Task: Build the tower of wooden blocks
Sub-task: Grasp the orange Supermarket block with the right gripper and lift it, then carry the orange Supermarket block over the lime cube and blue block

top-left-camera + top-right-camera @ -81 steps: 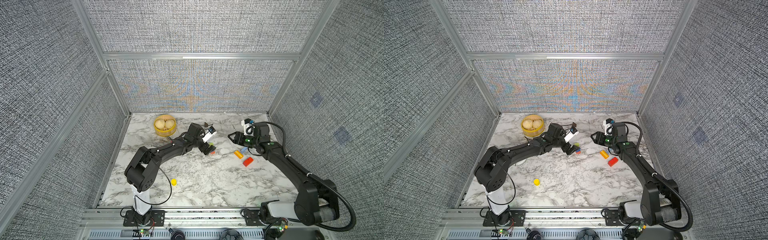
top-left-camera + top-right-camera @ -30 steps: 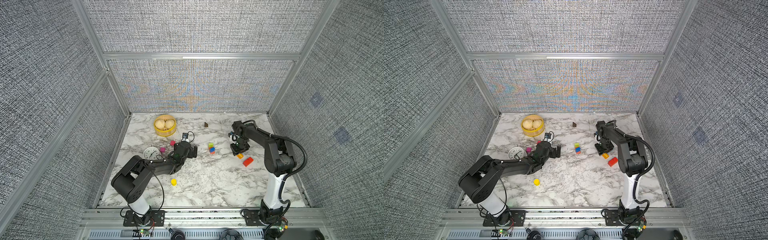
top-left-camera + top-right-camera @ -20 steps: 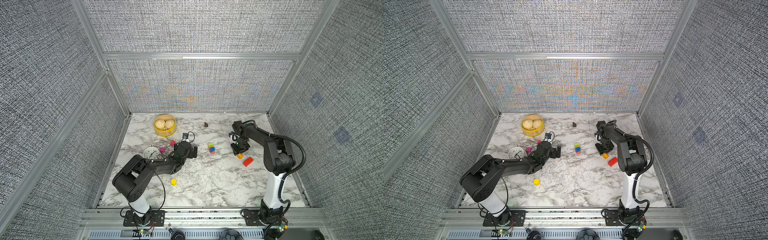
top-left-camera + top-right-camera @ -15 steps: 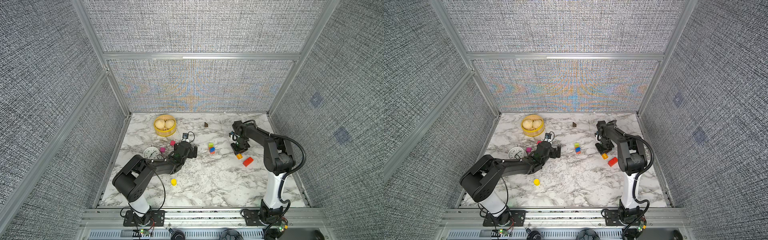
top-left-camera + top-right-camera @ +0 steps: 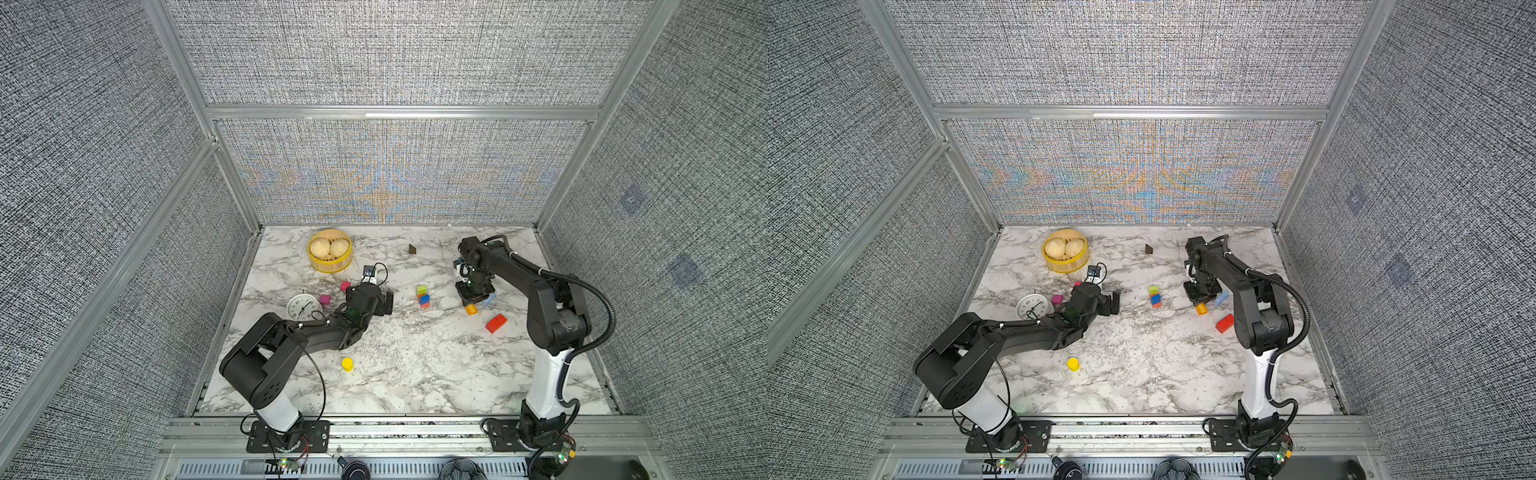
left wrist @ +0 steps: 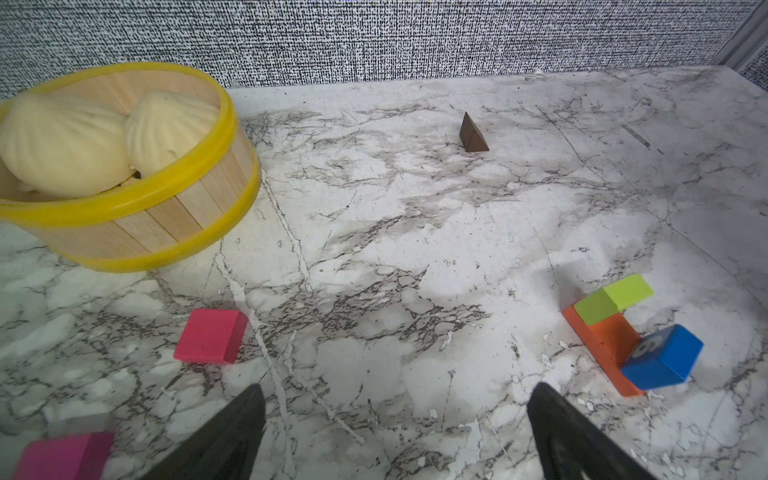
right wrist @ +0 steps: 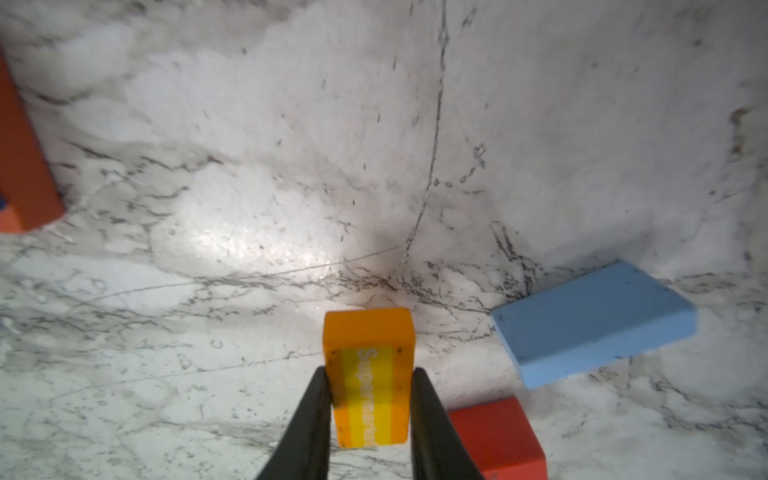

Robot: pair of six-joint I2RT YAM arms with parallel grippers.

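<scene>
Item: orange striped block (image 7: 368,345), lower centre of right wrist view; probably rigid, light, slick painted wood; right claw (image 7: 370,376) pinched its flat sides; left claw (image 6: 397,390) gaped empty.

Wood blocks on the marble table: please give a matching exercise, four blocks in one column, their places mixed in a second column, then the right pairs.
1. orange striped block
2. yellow cylinder
3. dark brown wedge
4. light blue bar

A. lying beside the right gripper
B. alone near the back wall
C. between that gripper's fingers
D. alone near the table's front

Pairs: 1-C, 2-D, 3-B, 4-A
</scene>
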